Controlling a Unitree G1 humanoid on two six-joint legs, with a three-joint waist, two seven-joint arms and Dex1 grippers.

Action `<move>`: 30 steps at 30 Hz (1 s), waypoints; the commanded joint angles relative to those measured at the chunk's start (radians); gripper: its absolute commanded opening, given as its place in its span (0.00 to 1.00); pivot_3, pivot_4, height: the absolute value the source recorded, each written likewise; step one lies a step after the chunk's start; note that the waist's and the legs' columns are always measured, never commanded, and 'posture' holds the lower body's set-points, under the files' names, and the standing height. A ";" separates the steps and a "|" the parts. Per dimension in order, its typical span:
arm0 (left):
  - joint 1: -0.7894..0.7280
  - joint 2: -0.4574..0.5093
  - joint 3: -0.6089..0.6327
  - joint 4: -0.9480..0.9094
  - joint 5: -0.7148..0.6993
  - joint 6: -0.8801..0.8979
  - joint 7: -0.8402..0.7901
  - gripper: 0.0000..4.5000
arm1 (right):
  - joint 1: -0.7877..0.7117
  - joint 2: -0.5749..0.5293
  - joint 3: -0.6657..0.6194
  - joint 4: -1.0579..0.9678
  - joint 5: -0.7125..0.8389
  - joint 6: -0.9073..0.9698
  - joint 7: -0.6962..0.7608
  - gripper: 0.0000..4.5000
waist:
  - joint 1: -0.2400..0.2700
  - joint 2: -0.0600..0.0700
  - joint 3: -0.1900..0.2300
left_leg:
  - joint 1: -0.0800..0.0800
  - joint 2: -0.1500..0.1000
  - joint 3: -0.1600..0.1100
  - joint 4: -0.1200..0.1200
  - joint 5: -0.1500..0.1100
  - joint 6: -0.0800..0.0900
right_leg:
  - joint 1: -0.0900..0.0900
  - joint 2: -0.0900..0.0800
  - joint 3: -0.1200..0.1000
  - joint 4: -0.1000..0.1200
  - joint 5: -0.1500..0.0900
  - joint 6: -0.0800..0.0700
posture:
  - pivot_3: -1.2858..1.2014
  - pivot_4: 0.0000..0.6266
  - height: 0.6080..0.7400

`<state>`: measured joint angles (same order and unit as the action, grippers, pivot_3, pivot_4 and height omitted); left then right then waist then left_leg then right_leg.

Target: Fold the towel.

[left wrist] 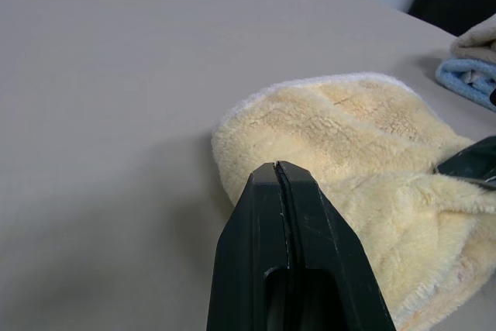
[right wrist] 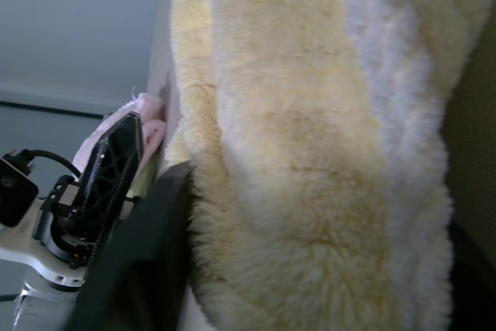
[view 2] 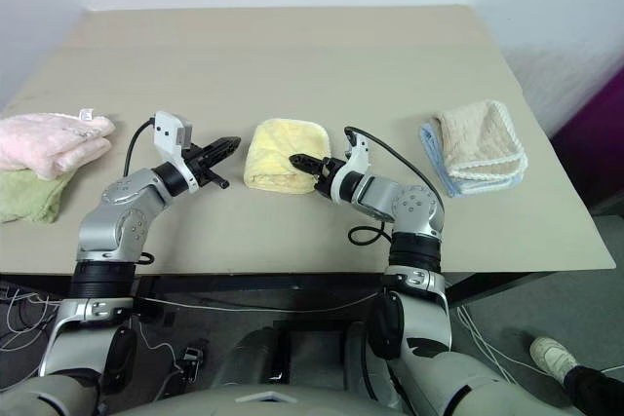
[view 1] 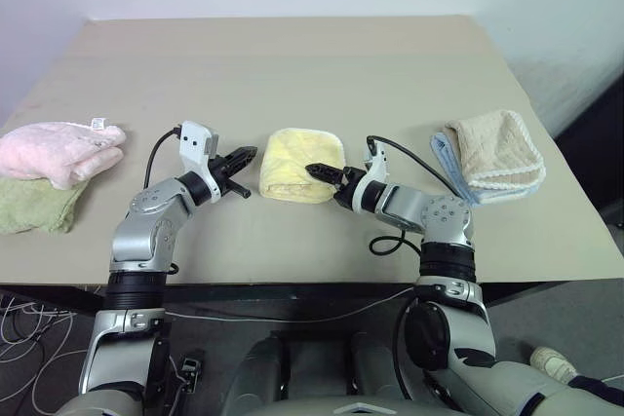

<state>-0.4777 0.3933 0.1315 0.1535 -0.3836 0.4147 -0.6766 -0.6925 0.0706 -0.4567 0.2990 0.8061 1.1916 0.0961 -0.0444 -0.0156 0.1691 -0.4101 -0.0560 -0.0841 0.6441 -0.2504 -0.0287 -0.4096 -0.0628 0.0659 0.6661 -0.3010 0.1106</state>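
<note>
The pale yellow towel lies folded into a thick bundle at the middle of the table. My right gripper reaches in from the right over the bundle's near right corner. In the right wrist view the plush fold sits between its two black fingers, which are closing on it from both sides. My left gripper hovers just left of the towel, apart from it. Its fingertips are pressed together with nothing between them, pointing at the bundle's left end.
At the left edge a fluffy pink towel rests on a green one. On the right a beige towel with a white scalloped edge lies on a blue cloth. The table's front edge runs just below both arms.
</note>
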 commanded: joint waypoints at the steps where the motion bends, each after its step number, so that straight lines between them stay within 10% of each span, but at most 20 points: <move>1: -0.007 0.006 0.001 -0.037 -0.011 0.000 -0.004 0.00 | 0.006 0.013 0.003 -0.025 0.029 0.003 -0.003 0.36 | 0.000 0.000 0.000 | 0.000 0.000 0.000 0.000 0.000 0.000 | 0.000 0.000 0.000 0.000 0.000 0.000 | 0.52 0.24 1.00; 6: -0.008 0.006 -0.002 -0.038 -0.009 0.004 -0.007 0.00 | 0.017 0.017 -0.012 -0.042 0.056 0.000 -0.020 0.01 | -0.001 0.000 0.000 | 0.000 0.000 0.000 0.000 0.000 0.000 | 0.000 0.000 0.000 0.000 0.000 0.000 | 0.52 0.24 1.00; 22: -0.007 -0.015 -0.013 -0.015 -0.006 -0.006 -0.012 0.00 | -0.114 -0.226 -0.339 -0.380 0.449 -0.143 -0.348 0.00 | 0.006 0.001 0.001 | -0.001 -0.001 0.000 0.000 0.000 0.000 | 0.000 -0.001 0.000 -0.001 0.000 0.000 | 0.52 0.24 1.00; 30: -0.061 -0.045 -0.048 0.060 0.005 -0.030 -0.045 0.00 | 0.047 -0.333 -0.415 -0.529 0.580 -0.298 -0.651 0.00 | 0.002 0.001 0.001 | -0.001 0.000 0.001 -0.001 0.000 0.001 | 0.001 -0.001 0.001 -0.002 0.000 0.000 | 0.52 0.24 1.00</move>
<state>-0.5137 0.3481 0.0880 0.2187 -0.3803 0.4106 -0.7109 -0.6579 -0.2655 -0.8740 -0.1632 1.3193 0.9135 -0.5007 -0.0426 -0.0148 0.1700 -0.4107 -0.0562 -0.0827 0.6433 -0.2504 -0.0281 -0.4089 -0.0634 0.0674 0.6648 -0.3011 0.1107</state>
